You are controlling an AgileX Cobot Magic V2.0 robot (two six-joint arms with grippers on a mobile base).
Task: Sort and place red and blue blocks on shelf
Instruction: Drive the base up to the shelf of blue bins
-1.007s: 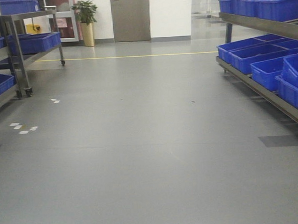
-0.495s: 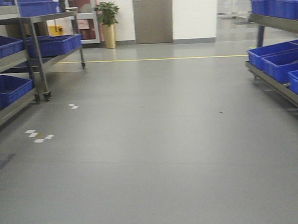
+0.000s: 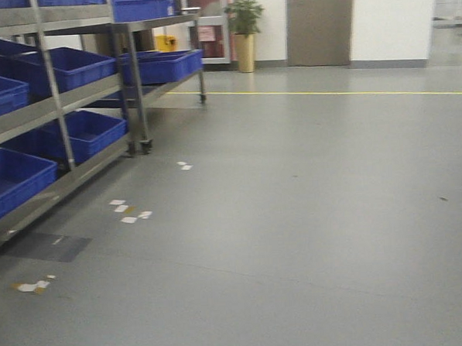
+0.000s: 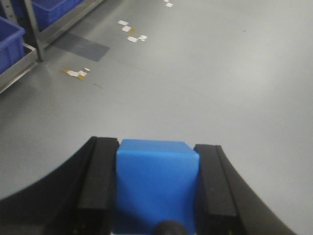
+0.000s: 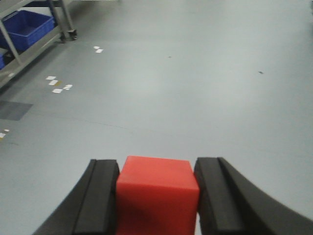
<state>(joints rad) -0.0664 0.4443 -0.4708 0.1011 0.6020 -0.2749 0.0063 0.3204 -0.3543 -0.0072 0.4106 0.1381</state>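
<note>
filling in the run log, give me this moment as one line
left gripper: shut on blue block | right gripper: shut on red block | shelf: left side of front view | placing: not yet done

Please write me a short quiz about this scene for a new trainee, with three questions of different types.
1. Which block does the left gripper hold? A red, B blue, C none.
2. True or false: the shelf holds blue bins.
3. Fill in: the right gripper is shut on the ___ block.
Key: 1 B, the blue block. 2 true. 3 red, the red block.
</note>
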